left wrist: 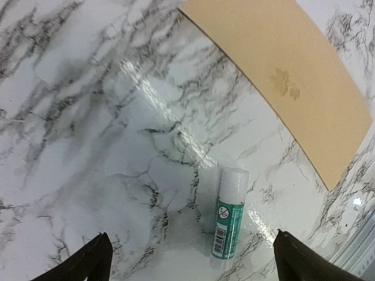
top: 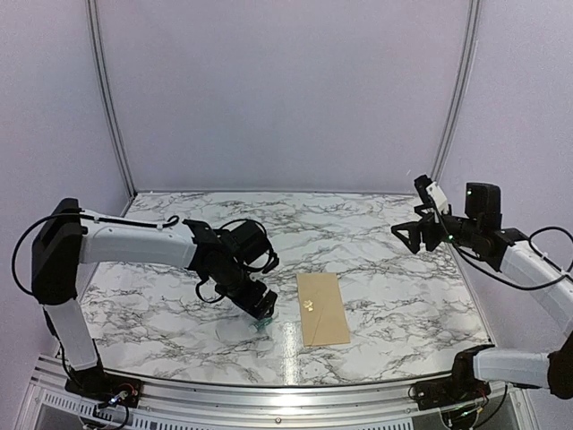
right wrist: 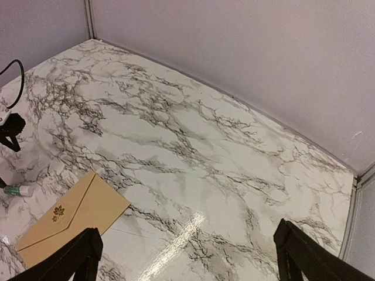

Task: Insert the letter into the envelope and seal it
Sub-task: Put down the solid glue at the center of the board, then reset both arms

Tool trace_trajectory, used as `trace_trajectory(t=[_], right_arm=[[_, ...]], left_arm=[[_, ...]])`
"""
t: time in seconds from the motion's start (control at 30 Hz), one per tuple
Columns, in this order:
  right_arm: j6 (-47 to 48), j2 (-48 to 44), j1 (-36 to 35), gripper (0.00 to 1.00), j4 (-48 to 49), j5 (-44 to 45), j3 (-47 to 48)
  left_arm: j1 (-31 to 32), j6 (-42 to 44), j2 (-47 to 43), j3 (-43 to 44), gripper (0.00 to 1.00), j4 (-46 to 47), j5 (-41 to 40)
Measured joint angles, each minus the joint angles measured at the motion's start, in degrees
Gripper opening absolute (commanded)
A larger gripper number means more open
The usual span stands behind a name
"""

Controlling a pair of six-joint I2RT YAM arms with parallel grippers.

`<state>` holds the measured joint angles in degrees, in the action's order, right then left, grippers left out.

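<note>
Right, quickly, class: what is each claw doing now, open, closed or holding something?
Left claw: open, holding nothing; a glue stick lies loose below it.
Right claw: open, holding nothing.

The marble-patterned table [top: 385, 242] bears two things — the flat tan envelope [top: 322, 309] and, nearby, a lying glue stick [left wrist: 229, 218].

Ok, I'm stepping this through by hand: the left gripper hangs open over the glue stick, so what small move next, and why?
Probably lift the left gripper straight up: the glue stick lies loose on the table between its open jaws, and the envelope beside it already looks closed.
</note>
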<state>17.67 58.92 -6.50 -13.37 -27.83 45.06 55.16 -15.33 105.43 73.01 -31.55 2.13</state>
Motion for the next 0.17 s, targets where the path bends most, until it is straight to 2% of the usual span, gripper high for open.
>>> trace_trajectory(t=[0.17], right_arm=[[-3.3,-1.1,0.0,0.99,0.3,0.6,4.0]], left_arm=[[-3.9,1.6,-8.6,2.4,0.99,0.1,-5.6]])
